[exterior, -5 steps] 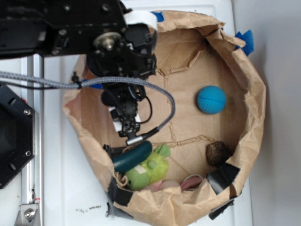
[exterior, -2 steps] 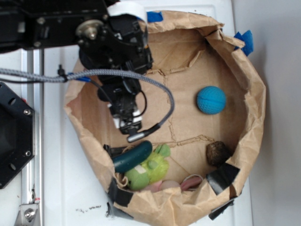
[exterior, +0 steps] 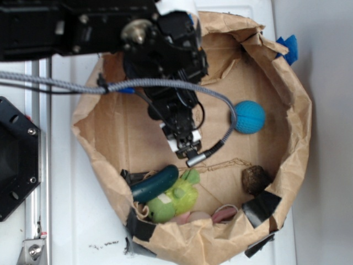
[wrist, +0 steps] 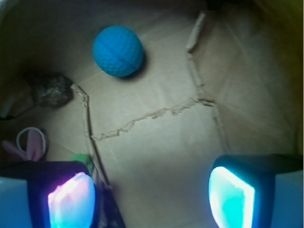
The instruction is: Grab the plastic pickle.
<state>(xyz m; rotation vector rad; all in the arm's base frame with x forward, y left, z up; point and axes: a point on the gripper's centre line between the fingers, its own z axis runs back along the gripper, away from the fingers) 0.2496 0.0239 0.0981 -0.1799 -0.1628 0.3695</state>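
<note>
Gripper [exterior: 187, 146] hangs over bare bag floor, fingers [wrist: 231, 197] apart, holding nothing. Plastic pickle [exterior: 155, 184] lies low-left in the paper bag [exterior: 298, 116], touching the green plush [exterior: 175, 197]. Best bet: align across its short axis, descend clear of the plush.

A robot lab: toys in a paper bag [exterior: 298, 110] on a white bench [exterior: 83, 221].

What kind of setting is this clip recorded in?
Likely a lab tabletop setup rather than a home: a shallow brown paper bag bin taped on a white surface, holding toys such as a plastic pickle and a blue ball, with the open gripper above.
</note>
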